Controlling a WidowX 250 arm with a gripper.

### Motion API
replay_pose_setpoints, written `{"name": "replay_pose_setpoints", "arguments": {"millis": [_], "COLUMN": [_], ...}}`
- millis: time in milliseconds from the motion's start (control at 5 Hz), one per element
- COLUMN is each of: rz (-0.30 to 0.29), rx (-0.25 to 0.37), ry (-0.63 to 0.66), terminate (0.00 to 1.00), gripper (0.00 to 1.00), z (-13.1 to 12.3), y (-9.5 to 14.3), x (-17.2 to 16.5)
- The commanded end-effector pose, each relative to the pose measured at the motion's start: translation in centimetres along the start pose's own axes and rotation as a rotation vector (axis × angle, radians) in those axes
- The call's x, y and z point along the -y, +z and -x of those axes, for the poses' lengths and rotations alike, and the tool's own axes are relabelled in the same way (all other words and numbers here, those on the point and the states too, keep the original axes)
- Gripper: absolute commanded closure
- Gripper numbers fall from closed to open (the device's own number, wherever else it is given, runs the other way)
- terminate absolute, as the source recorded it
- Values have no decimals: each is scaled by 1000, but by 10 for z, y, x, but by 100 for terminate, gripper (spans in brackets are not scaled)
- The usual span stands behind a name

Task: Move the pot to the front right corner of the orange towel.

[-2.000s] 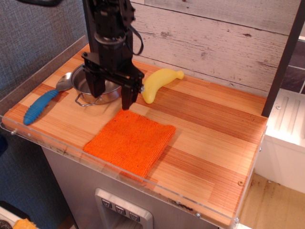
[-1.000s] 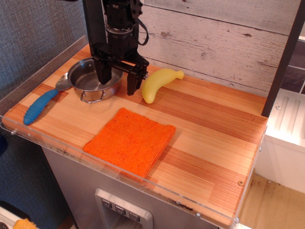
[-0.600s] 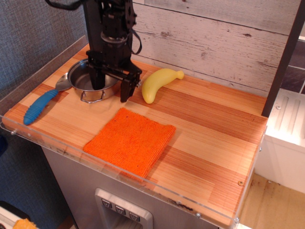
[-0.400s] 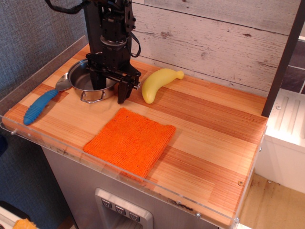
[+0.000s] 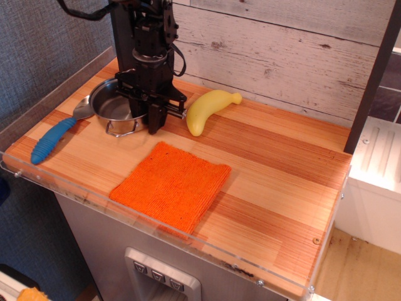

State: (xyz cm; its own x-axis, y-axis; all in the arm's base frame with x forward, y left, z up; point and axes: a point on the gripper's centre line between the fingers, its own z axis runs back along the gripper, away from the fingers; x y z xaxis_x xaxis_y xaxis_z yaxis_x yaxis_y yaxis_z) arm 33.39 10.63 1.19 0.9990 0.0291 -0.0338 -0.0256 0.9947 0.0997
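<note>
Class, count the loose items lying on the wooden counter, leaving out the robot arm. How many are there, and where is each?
4: pot back left, spoon far left, banana at the back, orange towel at the front. None seem hidden.

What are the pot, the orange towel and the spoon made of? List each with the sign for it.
The pot: looks like polished stainless steel, with mirror-like reflections and thin wire loop handles.
The orange towel: seems to be knitted cloth, matte, with a ribbed weave.
The spoon: shiny metal bowl; the blue ribbed handle is probably plastic or rubber, though that is hard to tell.
</note>
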Motion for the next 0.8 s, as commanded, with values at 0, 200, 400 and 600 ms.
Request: {"name": "replay_pose_setpoints", "arguments": {"millis": [0, 200, 400, 600], "rz": [-36, -58, -14, 4], "rx": [128, 198, 244, 282], "ry": [12, -6, -138, -250], "terminate": [0, 0, 0, 0], "gripper": [100, 100, 100, 100], "z": [19, 32, 26, 16], "y": [59, 93, 104, 113], "x": [-4, 28, 75, 125]}}
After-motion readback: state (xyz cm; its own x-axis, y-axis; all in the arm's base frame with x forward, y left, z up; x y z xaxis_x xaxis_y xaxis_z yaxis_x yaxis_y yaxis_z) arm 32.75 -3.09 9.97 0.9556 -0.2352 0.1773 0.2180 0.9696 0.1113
